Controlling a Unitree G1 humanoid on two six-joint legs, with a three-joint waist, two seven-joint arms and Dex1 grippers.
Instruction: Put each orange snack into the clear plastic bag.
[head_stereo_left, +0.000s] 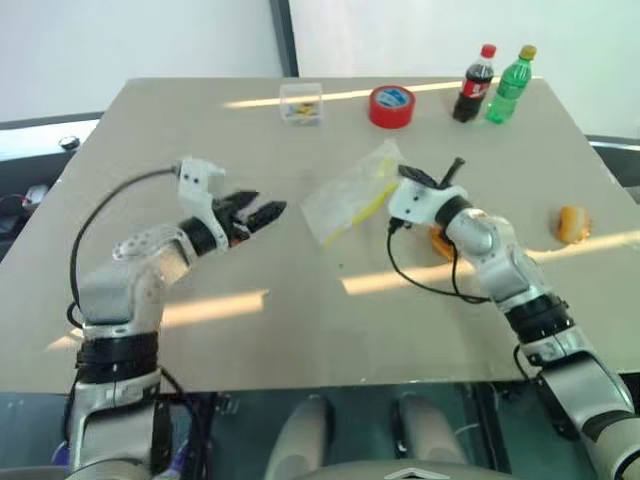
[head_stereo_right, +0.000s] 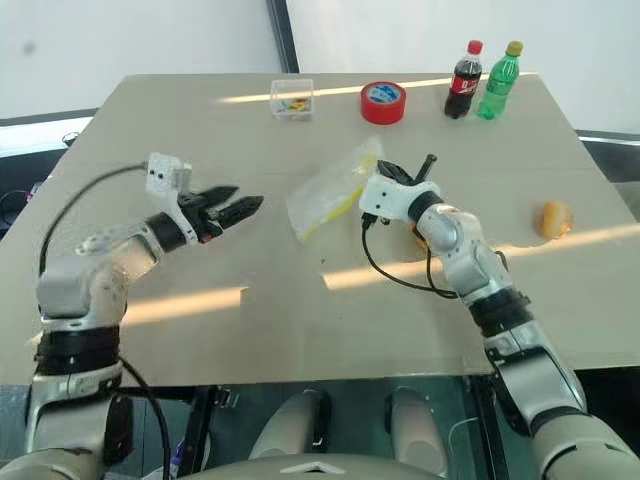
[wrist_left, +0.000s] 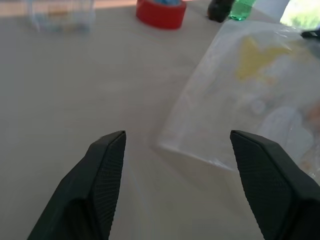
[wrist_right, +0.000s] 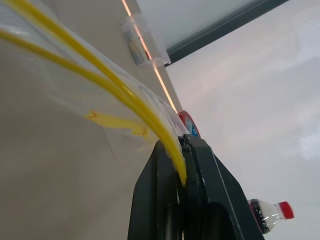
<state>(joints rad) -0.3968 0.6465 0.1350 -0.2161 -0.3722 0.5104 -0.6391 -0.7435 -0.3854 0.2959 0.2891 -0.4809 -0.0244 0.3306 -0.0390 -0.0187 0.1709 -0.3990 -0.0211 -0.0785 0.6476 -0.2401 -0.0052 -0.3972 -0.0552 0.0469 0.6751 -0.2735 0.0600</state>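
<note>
The clear plastic bag (head_stereo_left: 350, 200) lies crinkled at mid-table, its yellow seal strip (wrist_right: 115, 90) raised at the right end. My right gripper (wrist_right: 182, 167) is shut on that strip and lifts the bag's edge. One orange snack (head_stereo_left: 573, 222) lies far right on the table. Another orange snack (head_stereo_left: 440, 241) sits just behind my right wrist, partly hidden by it. My left gripper (head_stereo_left: 268, 207) hovers left of the bag, open and empty, and points at the bag's near corner (wrist_left: 200, 150).
At the table's far edge stand a small clear box (head_stereo_left: 301, 103), a red tape roll (head_stereo_left: 391, 106), a cola bottle (head_stereo_left: 475, 84) and a green bottle (head_stereo_left: 510, 85). A black cable (head_stereo_left: 430, 285) loops on the table by my right forearm.
</note>
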